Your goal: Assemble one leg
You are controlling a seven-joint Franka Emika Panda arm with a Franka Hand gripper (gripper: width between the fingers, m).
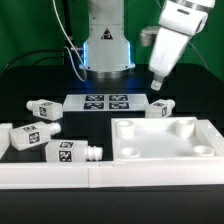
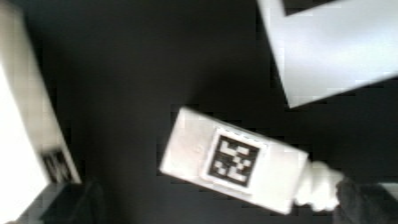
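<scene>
Leg [image 1: 160, 109] lay just behind top [image 1: 165, 150], on the exterior view's right of marker board [image 1: 105, 101] | under gripper [image 1: 157, 82], apart | long axis diagonal in wrist view, peg [image 2: 320, 185] trailing | finger spread: open

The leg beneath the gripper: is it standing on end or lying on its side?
Lying on its side. The leg rests lengthwise on the table, peg pointing sideways; the gripper hangs above, apart.

Clear air around end effector [image 1: 157, 84]; leg [image 1: 160, 110] below, tray top [image 1: 165, 156] beside.
</scene>
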